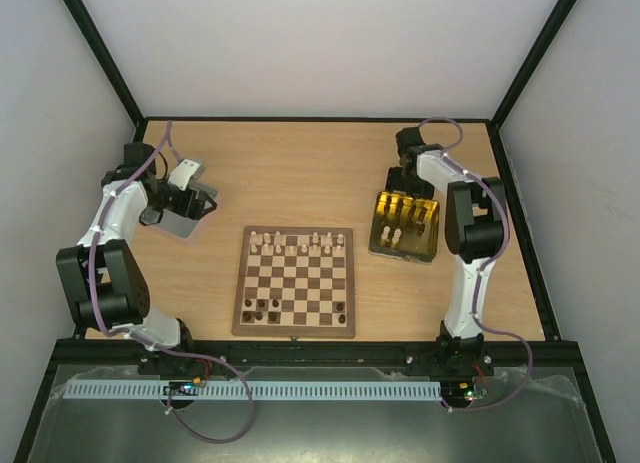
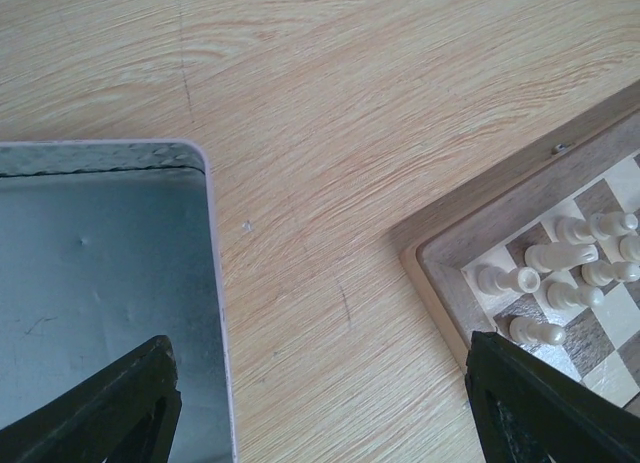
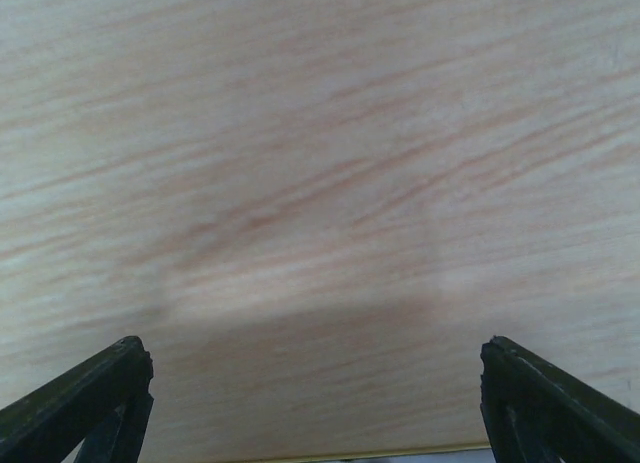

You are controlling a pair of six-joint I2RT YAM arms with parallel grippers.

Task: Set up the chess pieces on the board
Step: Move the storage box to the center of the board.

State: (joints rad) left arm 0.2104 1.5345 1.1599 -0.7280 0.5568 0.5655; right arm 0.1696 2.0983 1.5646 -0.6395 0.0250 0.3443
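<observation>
The board (image 1: 296, 332) lies in the middle of the table. Pale chess pieces (image 1: 300, 241) stand along its far rows and a few dark chess pieces (image 1: 262, 308) near its front-left corner. More pieces lie in the yellow-lined tin (image 1: 381, 245). My left gripper (image 1: 198, 198) hovers open over the silver lid's right edge. The left wrist view shows that gripper (image 2: 320, 408) over bare wood, between the lid (image 2: 100, 273) and the board's corner (image 2: 470, 223) with pale pieces (image 2: 560, 258). My right gripper (image 1: 400, 181) is open and empty just behind the tin, and its wrist view shows the gripper (image 3: 315, 408) over bare tabletop.
The silver lid (image 1: 178, 223) lies at the left of the table. A black frame and white walls close in the table on three sides. A thin yellow tin edge (image 3: 350, 453) shows at the bottom of the right wrist view.
</observation>
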